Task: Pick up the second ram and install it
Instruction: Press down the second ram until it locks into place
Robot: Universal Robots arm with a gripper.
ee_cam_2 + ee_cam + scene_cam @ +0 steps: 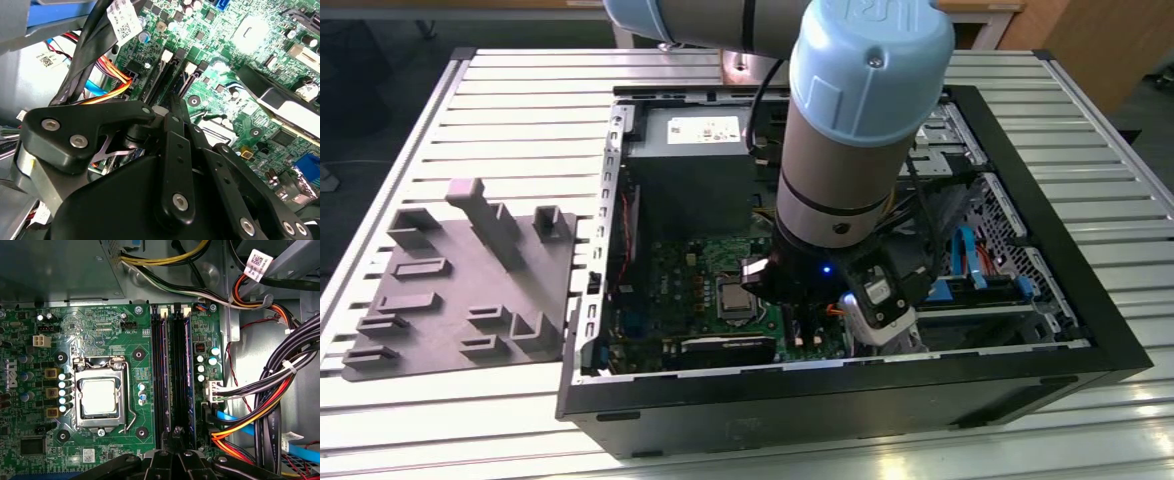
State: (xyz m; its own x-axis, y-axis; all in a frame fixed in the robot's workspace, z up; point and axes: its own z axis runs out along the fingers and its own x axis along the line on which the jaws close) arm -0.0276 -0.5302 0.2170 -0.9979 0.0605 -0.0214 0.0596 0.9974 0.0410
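Black, angular hand (176, 442) (jointed links) meets second ram (179, 375) seated in slot.

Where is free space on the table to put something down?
Bare slatted table lies behind the grey plastic tray, beside the open computer case. Inside the case it is crowded: motherboard, cables, the arm.

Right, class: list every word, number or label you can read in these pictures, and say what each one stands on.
No text can be read with certainty.
White tag on a black cable, second wrist view: code pattern and print, too small to read.
White label on the power supply, exterior view: too small to read.
White lettering on the motherboard, first wrist view: too small to read.
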